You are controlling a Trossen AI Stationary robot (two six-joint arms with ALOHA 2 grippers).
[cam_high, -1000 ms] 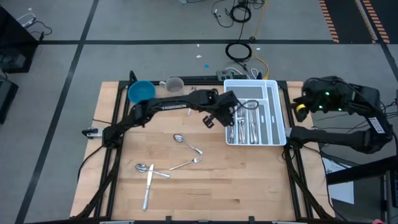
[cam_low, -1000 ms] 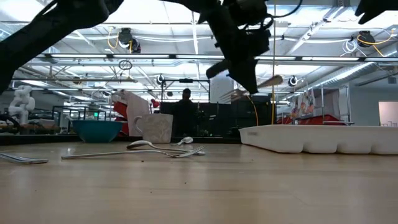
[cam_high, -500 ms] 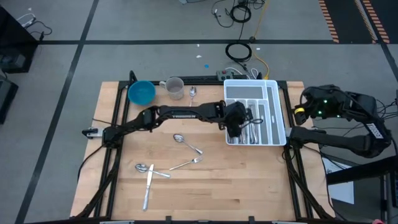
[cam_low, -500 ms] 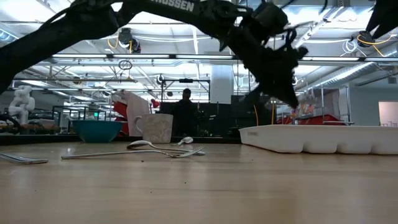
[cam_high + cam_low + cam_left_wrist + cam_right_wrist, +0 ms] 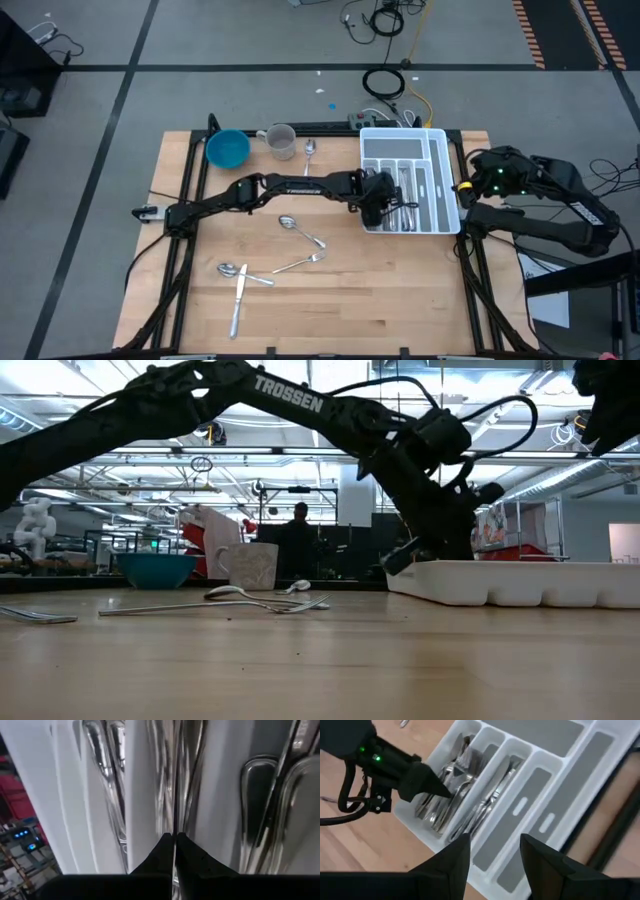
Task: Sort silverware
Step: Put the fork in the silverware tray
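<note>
The white tray (image 5: 445, 175) stands at the table's far right with silverware (image 5: 485, 795) lying in its long compartments. My left gripper (image 5: 449, 791) reaches down into a compartment on the tray's left side, shut on a thin piece of silverware (image 5: 176, 795). My right gripper (image 5: 492, 860) hangs open above the tray's right edge with nothing between its fingers. Loose silverware lies flat on the wood: a spoon (image 5: 288, 222), a fork (image 5: 300, 264), a knife (image 5: 238, 300), a second spoon (image 5: 232, 269) and one by the cup (image 5: 310, 148). My left gripper pinches a thin piece of silverware (image 5: 175, 827) between its two fingertips (image 5: 162, 847); it shows edge-on, so its kind cannot be told. The fingers slant down from the table's left side and lie along the piece. It runs on ahead of them over the silverware lying in the compartment.
A blue bowl (image 5: 228, 148) and a grey cup (image 5: 281, 140) stand at the far edge, left of the tray. Bare wood (image 5: 400, 290) lies between the loose pieces and the near right corner. A person stands in the room beyond the table (image 5: 300, 525).
My left gripper has swung toward the table's right edge and come down into the tray, rolling its wrist as it went, and has stayed shut on its piece. My right gripper has come down and a little toward the tray, and has stayed open.
</note>
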